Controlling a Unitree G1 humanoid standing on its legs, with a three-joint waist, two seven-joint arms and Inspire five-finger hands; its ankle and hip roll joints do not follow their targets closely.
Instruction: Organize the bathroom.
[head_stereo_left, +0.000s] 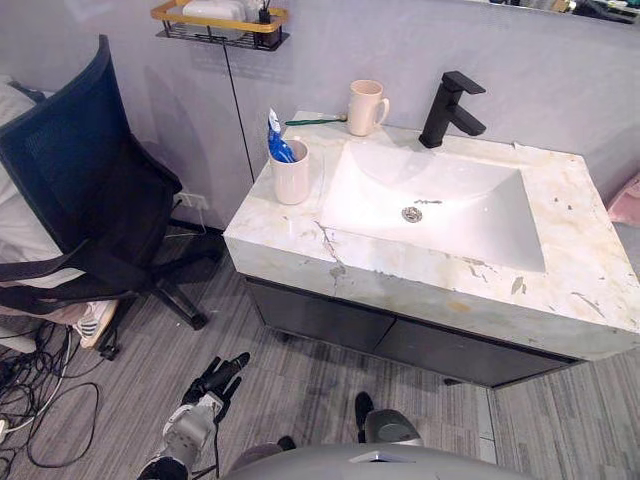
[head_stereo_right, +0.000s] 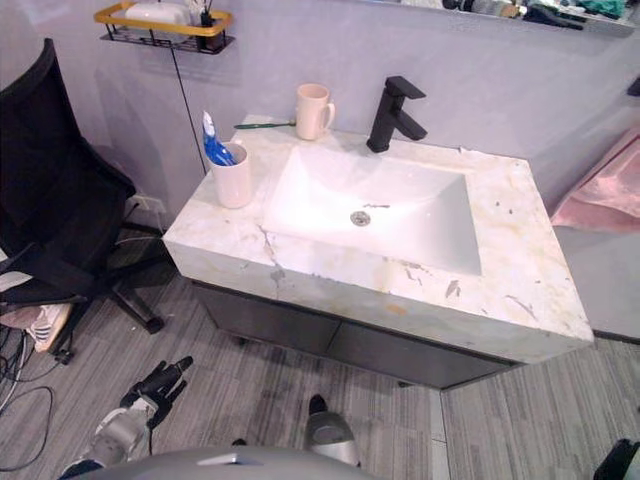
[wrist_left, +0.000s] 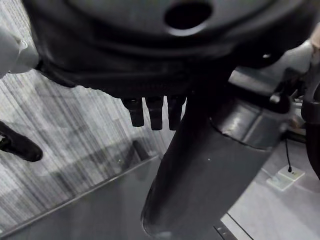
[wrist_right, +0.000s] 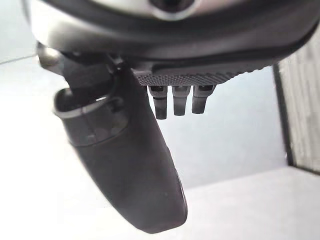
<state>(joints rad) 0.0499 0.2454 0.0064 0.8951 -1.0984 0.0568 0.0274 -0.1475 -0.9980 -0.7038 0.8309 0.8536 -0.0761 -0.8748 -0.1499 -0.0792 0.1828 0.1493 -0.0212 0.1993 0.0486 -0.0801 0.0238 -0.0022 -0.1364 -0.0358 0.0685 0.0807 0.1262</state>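
Note:
A marble vanity counter (head_stereo_left: 590, 270) holds a white sink basin (head_stereo_left: 450, 215) with a black faucet (head_stereo_left: 450, 110) behind it. On the counter's left corner stands a pale cup (head_stereo_left: 291, 178) with a blue toothpaste tube (head_stereo_left: 278, 140) in it. A cream mug (head_stereo_left: 365, 106) stands at the back edge, and a green toothbrush (head_stereo_left: 315, 121) lies flat beside it. My left hand (head_stereo_left: 215, 385) hangs low over the floor in front of the vanity, fingers straight and holding nothing. My right hand (wrist_right: 125, 165) is open and empty, beside a pale surface.
A black mesh office chair (head_stereo_left: 80, 200) stands left of the vanity. A wire wall shelf with a yellow rim (head_stereo_left: 220, 22) hangs above it and carries small items. A pink cloth (head_stereo_right: 600, 200) lies to the right of the counter. Grey plank floor runs before the vanity.

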